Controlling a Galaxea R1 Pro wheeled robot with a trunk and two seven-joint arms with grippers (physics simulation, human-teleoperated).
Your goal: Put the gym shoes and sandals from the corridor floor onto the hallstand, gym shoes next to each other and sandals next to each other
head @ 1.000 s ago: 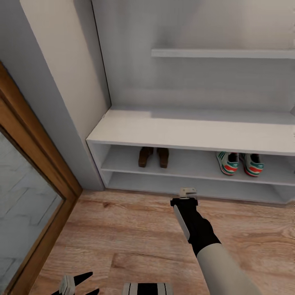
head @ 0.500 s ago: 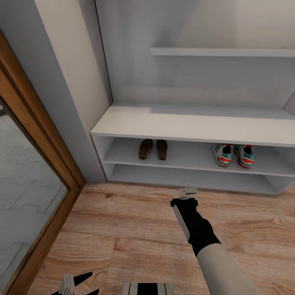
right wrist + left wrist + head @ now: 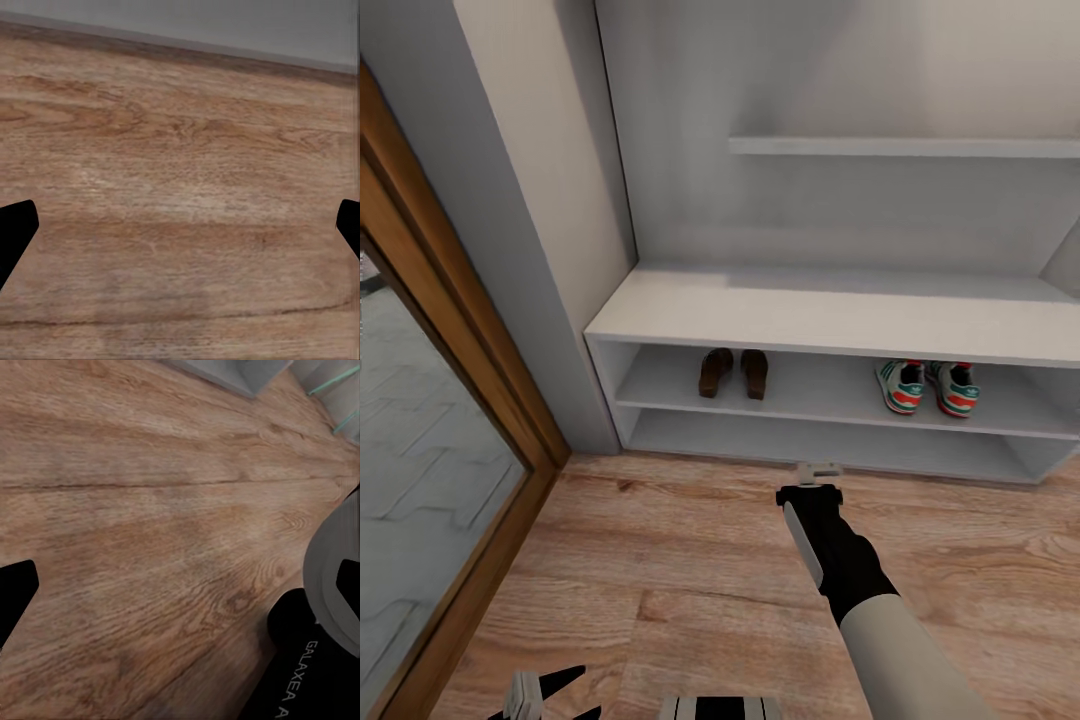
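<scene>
The two white, green-striped gym shoes [image 3: 928, 386] sit side by side on the upper open shelf of the light-grey hallstand [image 3: 840, 322], at 3 o'clock from the paired flat brown leather sandals [image 3: 733, 372]. Over the wood-plank corridor floor [image 3: 680, 560], the right gripper [image 3: 180, 240] and left gripper [image 3: 180, 607] both hang spread wide, holding nothing.

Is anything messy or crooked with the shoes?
Nothing stands out. The sandals sit side by side on the hallstand shelf, the gym shoes sit together farther along it, and none lies on the corridor floor.
</scene>
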